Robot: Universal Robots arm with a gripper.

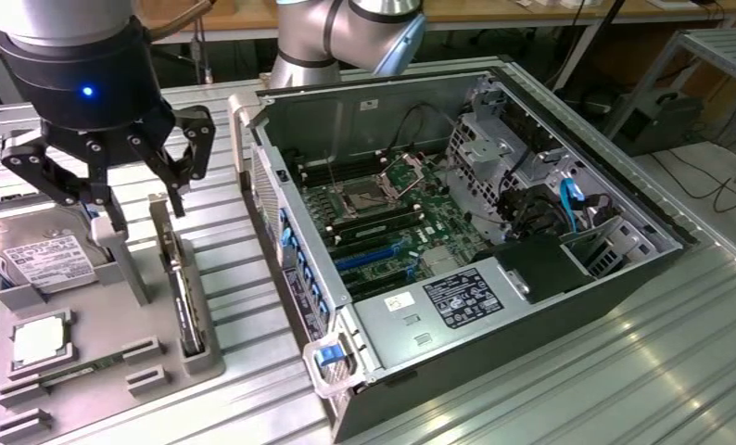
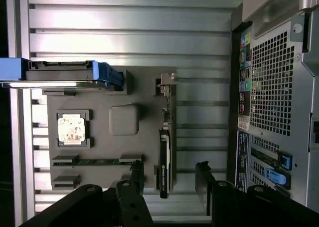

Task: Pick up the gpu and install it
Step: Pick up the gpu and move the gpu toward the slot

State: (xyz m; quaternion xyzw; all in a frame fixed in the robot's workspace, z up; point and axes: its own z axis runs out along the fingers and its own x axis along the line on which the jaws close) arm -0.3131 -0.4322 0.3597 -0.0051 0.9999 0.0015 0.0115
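So far nothing is lifted: the pincer (image 1: 142,211) hangs open and empty just above the gpu (image 1: 183,297), which stands on edge in its tray (image 1: 96,357) on the bench (image 1: 566,389). Pickup and install both remain; the open case (image 1: 381,102) beside the tray awaits the card.

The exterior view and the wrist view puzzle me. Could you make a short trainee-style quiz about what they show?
1. True or false: the gripper is shut on the gpu.
2. Fill in: in the exterior view, the open case lies on the tray's ____ side.
3. Where is the gpu? A: inside the case. B: standing on edge in the tray. C: lying flat in the tray.

Key: 1 false, the gripper hangs open above the gpu; 2 right; 3 B.
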